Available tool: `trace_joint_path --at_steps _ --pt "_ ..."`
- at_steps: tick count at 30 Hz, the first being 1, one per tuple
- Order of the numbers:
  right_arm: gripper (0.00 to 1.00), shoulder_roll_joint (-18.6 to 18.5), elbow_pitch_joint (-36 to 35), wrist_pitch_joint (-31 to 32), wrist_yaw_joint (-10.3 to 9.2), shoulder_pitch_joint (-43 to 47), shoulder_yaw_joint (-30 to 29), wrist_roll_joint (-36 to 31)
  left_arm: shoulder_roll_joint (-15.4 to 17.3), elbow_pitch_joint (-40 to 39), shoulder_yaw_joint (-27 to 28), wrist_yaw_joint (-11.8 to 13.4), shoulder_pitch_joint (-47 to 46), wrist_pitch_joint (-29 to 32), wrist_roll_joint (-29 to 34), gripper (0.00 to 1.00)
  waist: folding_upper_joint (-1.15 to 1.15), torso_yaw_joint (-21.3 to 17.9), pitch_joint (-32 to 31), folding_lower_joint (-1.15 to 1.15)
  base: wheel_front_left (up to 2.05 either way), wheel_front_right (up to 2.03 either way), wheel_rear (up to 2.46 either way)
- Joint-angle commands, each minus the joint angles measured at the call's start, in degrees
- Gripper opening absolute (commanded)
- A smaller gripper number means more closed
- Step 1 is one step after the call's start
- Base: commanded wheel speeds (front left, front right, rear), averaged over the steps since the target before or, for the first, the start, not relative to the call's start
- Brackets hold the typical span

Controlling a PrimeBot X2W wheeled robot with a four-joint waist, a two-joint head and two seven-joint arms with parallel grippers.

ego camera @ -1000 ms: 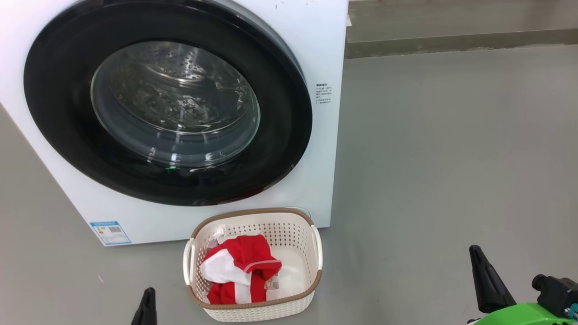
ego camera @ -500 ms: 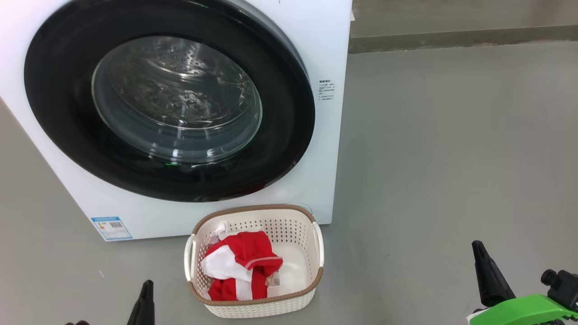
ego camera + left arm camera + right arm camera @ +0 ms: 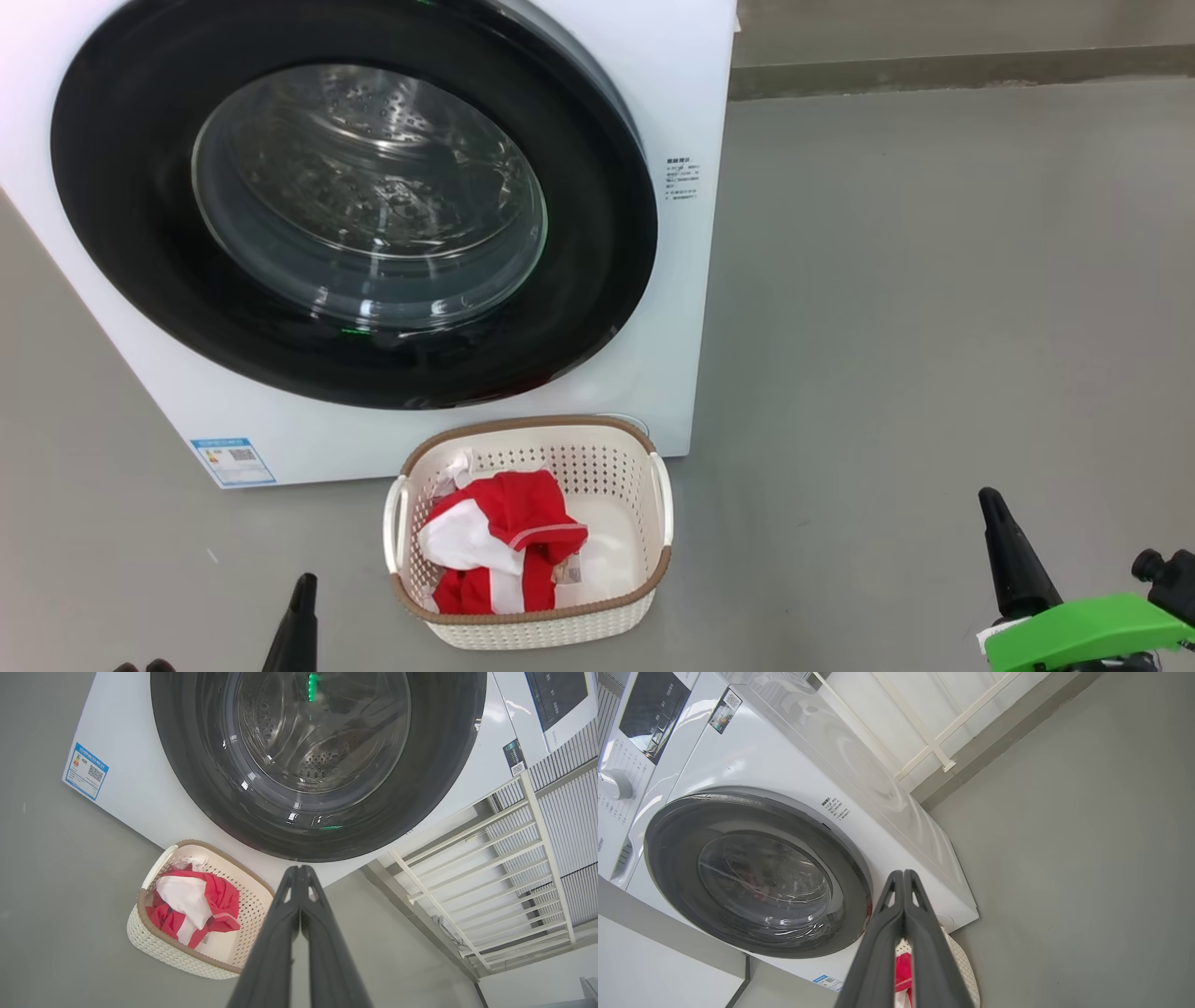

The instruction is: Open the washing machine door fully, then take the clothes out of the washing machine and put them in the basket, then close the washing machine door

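Note:
The white washing machine (image 3: 672,327) fills the upper left of the head view, and its round black door (image 3: 121,233) lies flush against the front, closed. Through the glass I see the steel drum (image 3: 373,177). On the floor in front stands the cream basket (image 3: 644,579) holding the red and white clothes (image 3: 509,537). My left gripper (image 3: 301,597) is shut and empty at the lower left, short of the basket. My right gripper (image 3: 991,509) is shut and empty at the lower right, well away from the basket. The wrist views show the left gripper (image 3: 299,870) and the right gripper (image 3: 902,875) with fingers pressed together.
Grey floor (image 3: 934,327) stretches to the right of the machine up to a low wall base (image 3: 934,70). A white slatted rack (image 3: 490,858) stands beside the machine in the left wrist view. The control panel (image 3: 644,718) appears in the right wrist view.
The whole head view has shifted slightly, so the camera moved. Both grippers stay shut low in the view; the door and basket are unchanged.

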Motion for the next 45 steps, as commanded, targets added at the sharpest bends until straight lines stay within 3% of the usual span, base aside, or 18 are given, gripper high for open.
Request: trace_joint_path --at_steps 1,45 --pt "0.00 -0.98 -1.30 0.58 -0.11 -3.46 0.37 2.59 0.65 -0.98 1.54 -0.62 -2.97 0.44 -2.29 0.00 0.00 0.07 0.10 0.00 0.00 0.00 0.00" --pt "0.00 -1.49 0.64 7.82 -0.19 -7.72 -0.20 32.88 0.99 2.09 3.98 -3.18 -7.81 7.50 -30.76 0.00 0.00 1.40 2.10 -0.01 0.00 0.00 0.00"
